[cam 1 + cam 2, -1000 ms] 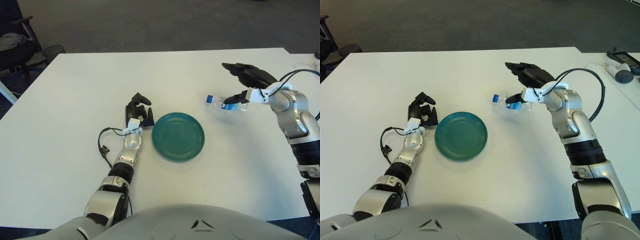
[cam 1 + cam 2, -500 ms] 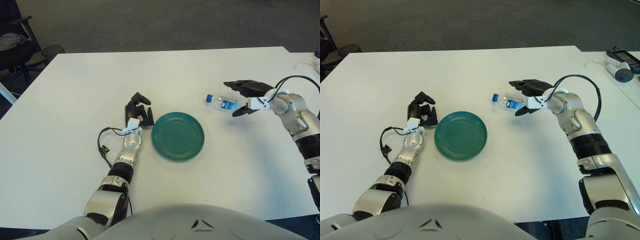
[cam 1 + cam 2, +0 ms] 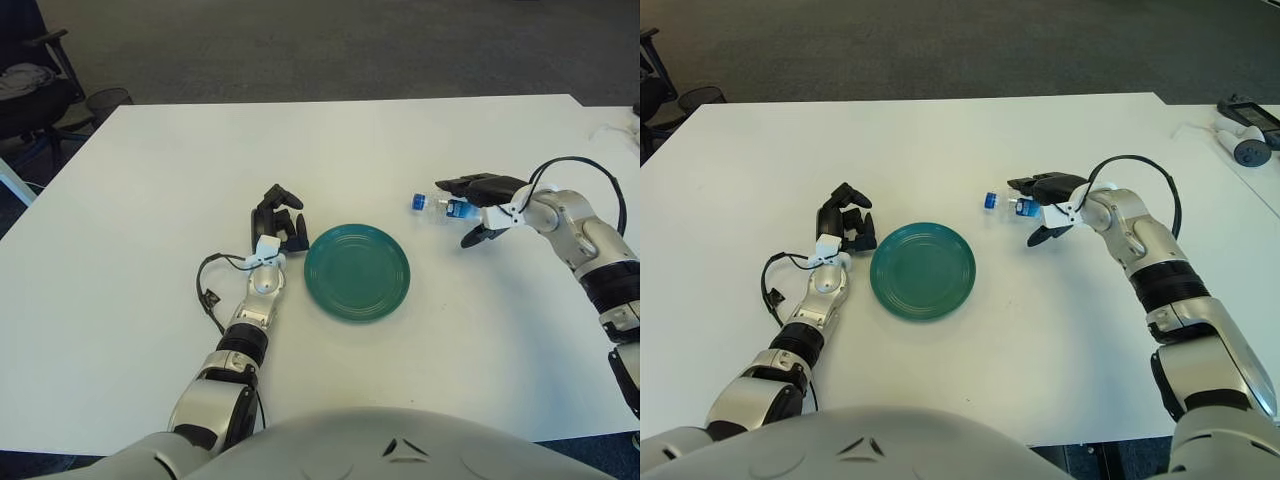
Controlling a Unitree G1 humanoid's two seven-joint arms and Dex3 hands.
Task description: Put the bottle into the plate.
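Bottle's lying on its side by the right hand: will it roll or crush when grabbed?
The clear bottle lies on its side on the table, so a nudge probably rolls it. It looks like thin plastic, likely light and squashable. The right hand reaches over it, which should limit rolling.

The right hand [image 3: 1045,195] covers part of the small clear plastic bottle [image 3: 1012,204], leaving its blue cap, neck and blue label showing toward the round green plate [image 3: 923,270]. The fingers do not grip the bottle yet. The bottle's label is too small to read.
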